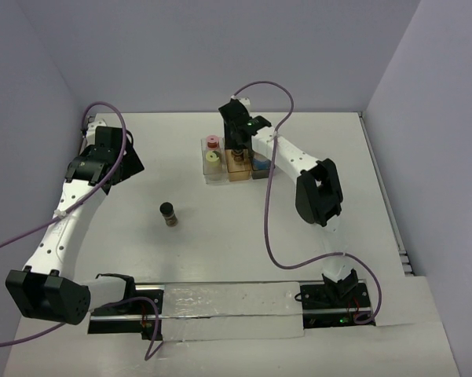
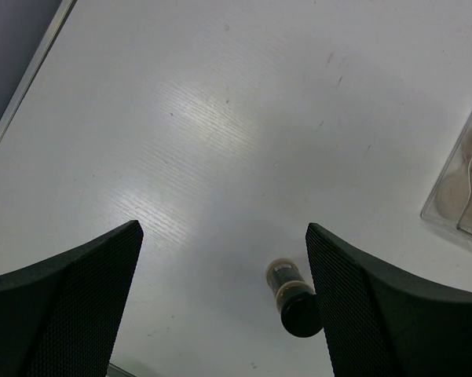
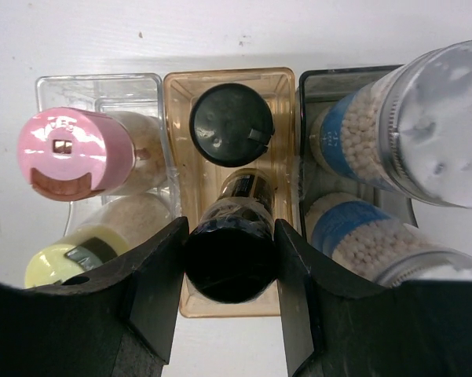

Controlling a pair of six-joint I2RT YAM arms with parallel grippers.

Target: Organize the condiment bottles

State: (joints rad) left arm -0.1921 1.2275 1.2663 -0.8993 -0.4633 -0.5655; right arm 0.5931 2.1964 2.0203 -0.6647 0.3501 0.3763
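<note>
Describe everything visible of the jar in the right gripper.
Small dark jar with a glossy black round cap and a dark label; the body looks clear with brown contents. It is roughly upright inside the amber compartment, next to a second black-capped jar. The right gripper is shut on its cap, a finger on each side.

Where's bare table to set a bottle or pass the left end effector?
Free: table between lone jar and arm bases; also between left end effector and clear tray. Crowded: clear tray, amber tray, grey tray, two bottles each; right end effector grips a black-capped jar.
</note>
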